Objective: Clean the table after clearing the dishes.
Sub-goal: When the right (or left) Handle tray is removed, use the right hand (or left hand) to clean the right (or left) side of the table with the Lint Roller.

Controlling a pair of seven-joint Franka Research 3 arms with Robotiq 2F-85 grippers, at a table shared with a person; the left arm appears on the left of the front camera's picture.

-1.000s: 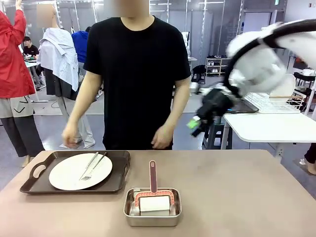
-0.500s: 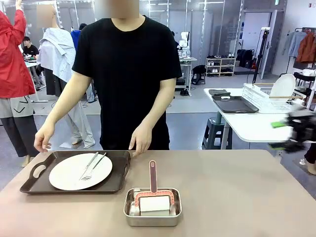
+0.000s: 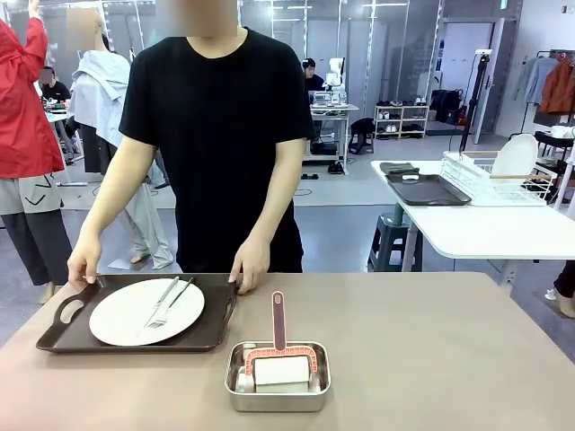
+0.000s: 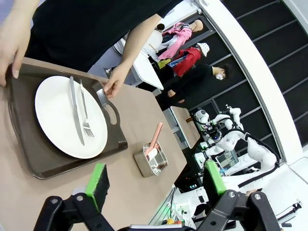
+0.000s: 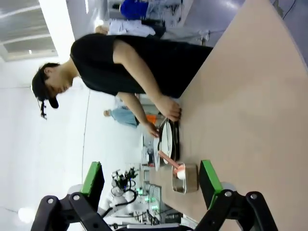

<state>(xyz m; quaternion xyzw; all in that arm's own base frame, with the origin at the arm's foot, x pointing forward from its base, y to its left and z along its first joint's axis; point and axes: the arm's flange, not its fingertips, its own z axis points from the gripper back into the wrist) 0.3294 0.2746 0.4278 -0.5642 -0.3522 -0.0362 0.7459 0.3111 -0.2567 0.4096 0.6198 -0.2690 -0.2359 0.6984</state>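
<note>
Brown tray (image 3: 54,339) with 1 plate (image 3: 135,316) is sitting by the surface's (image 3: 431,350) far-left corner; the person's 2 hands (image 3: 84,267) are newly gripping its ends, so clearing is probably finishing. Steel pan (image 3: 277,379) is waiting by the near edge. Left fingers (image 4: 98,180) and right fingers (image 5: 94,180) are hanging apart, empty. White table (image 3: 485,235) is standing beyond, right.

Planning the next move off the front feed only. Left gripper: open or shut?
Observer: Open. The left gripper has its jaws apart with nothing between them.
Operator: Right one?
Observer: The right gripper is open too and holds nothing.
Operator: What is the left wrist camera aimed at?
Observer: It looks down at an angle on the tray with the plate.
</note>
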